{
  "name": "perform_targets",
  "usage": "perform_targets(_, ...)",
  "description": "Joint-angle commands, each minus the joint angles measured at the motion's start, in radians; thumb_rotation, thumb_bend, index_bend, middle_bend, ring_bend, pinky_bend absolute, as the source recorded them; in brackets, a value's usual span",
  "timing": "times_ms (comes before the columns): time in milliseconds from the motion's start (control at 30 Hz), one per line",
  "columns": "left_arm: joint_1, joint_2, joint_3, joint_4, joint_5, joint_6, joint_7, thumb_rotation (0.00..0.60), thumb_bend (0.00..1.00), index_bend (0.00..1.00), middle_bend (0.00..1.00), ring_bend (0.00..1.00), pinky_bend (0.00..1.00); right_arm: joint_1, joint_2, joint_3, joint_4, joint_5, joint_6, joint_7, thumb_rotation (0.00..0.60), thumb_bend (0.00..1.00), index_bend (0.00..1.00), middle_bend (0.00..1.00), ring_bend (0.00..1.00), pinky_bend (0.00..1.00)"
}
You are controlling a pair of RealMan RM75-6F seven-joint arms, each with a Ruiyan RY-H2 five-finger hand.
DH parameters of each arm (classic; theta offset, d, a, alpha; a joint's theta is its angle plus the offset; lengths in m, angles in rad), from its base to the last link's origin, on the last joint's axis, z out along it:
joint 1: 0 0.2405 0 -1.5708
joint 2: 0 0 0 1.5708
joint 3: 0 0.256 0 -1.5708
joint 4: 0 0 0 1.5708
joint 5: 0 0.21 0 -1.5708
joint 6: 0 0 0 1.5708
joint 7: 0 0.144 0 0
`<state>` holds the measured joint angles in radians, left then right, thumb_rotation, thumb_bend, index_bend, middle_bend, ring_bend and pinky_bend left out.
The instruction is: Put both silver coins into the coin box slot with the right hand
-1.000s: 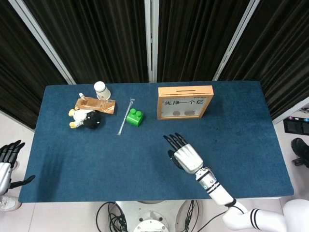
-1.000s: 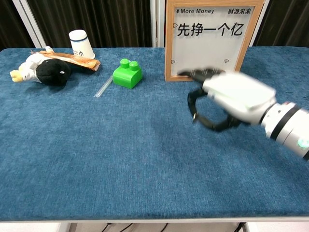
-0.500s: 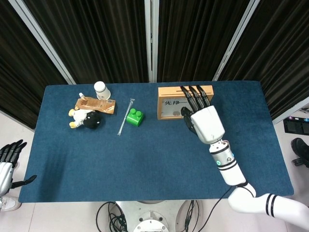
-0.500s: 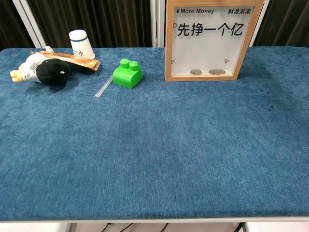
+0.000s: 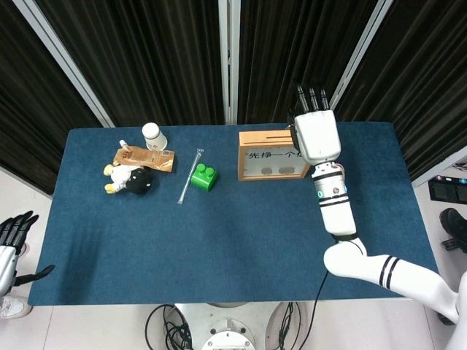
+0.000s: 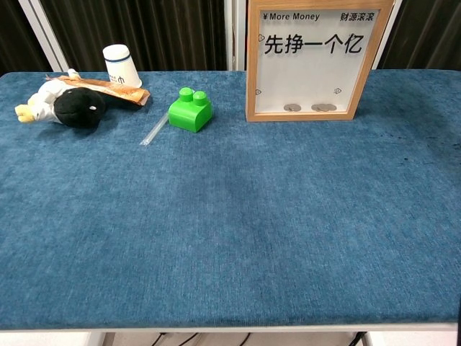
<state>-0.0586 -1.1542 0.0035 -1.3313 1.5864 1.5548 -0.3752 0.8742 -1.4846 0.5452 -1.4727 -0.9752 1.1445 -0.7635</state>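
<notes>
The wooden coin box (image 5: 266,155) stands upright at the back of the blue table (image 5: 219,240), with its slot (image 5: 278,135) in the top edge. Behind its clear front (image 6: 320,58), three silver coins (image 6: 292,107) lie at the bottom. My right hand (image 5: 316,135) is raised over the box's right end, seen from its back, with the fingers pointing away; its underside is hidden, so I cannot tell whether it holds a coin. The chest view does not show it. My left hand (image 5: 10,244) hangs off the table's left front corner, fingers apart and holding nothing.
A green brick (image 5: 204,176) and a clear straw (image 5: 190,176) lie left of the box. Further left are a black-and-white plush toy (image 5: 130,179), a brown packet (image 5: 146,157) and a white cup (image 5: 153,135).
My right hand has risen from the table's middle front and travelled back over the box's right end. It left the chest view. The left hand has stayed put.
</notes>
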Motion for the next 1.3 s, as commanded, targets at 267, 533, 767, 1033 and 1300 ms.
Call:
perform_targets(267, -0.002, -0.003, -0.001, 0.008, 0.002, 0.002, -0.011, 0.6, 0.08, 0.06, 0.01, 0.0, 0.0, 0.077, -0.101, -0.037, 0.119, 0.103, 0.015, -0.042, 0.6, 0.43, 0.69, 0.01, 0.0, 0.0)
perform_targets(533, 0.0, -0.002, -0.001, 0.012, 0.001, 0.005, -0.016, 0.6, 0.08, 0.06, 0.01, 0.0, 0.0, 0.112, -0.155, -0.052, 0.194, 0.159, 0.035, -0.064, 0.6, 0.43, 0.69, 0.01, 0.0, 0.0)
perform_targets(767, 0.006, -0.008, 0.002, 0.025, -0.007, 0.001, -0.028, 0.6, 0.08, 0.06, 0.01, 0.0, 0.0, 0.122, -0.173, -0.067, 0.226, 0.172, 0.036, -0.049, 0.6, 0.43, 0.69, 0.01, 0.0, 0.0)
perform_targets(1033, 0.003, -0.007, 0.001, 0.023, -0.003, 0.002, -0.025, 0.6, 0.08, 0.06, 0.01, 0.0, 0.0, 0.128, -0.177, -0.079, 0.235, 0.188, 0.04, -0.05, 0.6, 0.43, 0.69, 0.01, 0.0, 0.0)
perform_targets(1300, 0.005, -0.007, 0.002, 0.022, -0.006, 0.001, -0.022, 0.6, 0.08, 0.06, 0.01, 0.0, 0.0, 0.132, -0.177, -0.089, 0.236, 0.199, 0.042, -0.052, 0.6, 0.43, 0.69, 0.01, 0.0, 0.0)
